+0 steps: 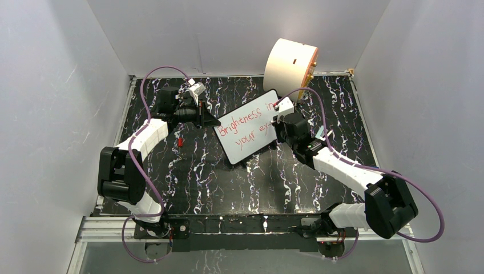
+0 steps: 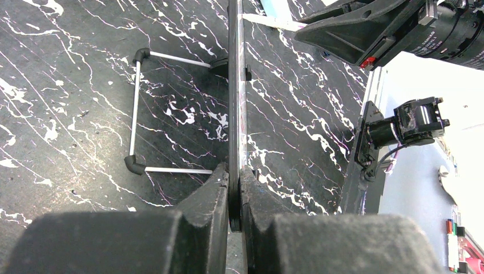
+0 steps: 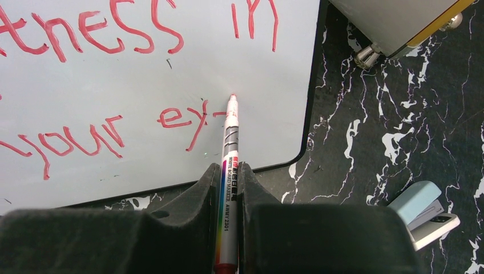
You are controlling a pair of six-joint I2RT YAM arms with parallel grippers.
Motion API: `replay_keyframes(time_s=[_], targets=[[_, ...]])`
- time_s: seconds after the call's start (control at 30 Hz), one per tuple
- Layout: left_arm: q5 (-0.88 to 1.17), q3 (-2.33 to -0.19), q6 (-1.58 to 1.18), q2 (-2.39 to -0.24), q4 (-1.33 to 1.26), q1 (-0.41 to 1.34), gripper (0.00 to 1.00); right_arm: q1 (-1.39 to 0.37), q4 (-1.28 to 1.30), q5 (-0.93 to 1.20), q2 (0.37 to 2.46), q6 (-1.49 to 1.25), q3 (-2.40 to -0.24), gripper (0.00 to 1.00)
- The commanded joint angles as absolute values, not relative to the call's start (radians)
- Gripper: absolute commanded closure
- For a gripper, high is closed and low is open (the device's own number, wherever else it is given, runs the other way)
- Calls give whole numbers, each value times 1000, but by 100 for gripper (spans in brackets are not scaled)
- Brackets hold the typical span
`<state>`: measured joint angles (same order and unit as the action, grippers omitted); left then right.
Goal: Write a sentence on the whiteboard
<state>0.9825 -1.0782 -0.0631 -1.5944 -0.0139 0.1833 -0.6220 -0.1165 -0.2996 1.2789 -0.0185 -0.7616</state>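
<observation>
The jaws of our right gripper (image 3: 231, 174) are pinched tight on a red whiteboard marker (image 3: 229, 142). Those of our left gripper (image 2: 234, 185) clamp the black rim of the whiteboard (image 3: 103, 85), which stands tilted mid-table between the two arms, near the cream cylinder (image 1: 290, 65). The sentence (image 1: 246, 120) reads "Brightness in your ey", with the tip at a short dash after the y. To finish "eyes" well, we judge light, even pressure and small strokes are needed, within the room left before the right rim. From the left wrist the board shows only edge-on. We cannot identify the pale blue object (image 3: 425, 211).
</observation>
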Motion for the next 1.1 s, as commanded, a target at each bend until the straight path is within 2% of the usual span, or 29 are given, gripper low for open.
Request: replay_keyframes(time_s=[0.0,1.07], targets=[[907,-1054,-5,-1643,90,218,100,-618,-188,-264,1278,-9,-810,100],[905,-1058,-5,-1648,91,218,100,-618,-76,-192,1254,-34,-750,100]])
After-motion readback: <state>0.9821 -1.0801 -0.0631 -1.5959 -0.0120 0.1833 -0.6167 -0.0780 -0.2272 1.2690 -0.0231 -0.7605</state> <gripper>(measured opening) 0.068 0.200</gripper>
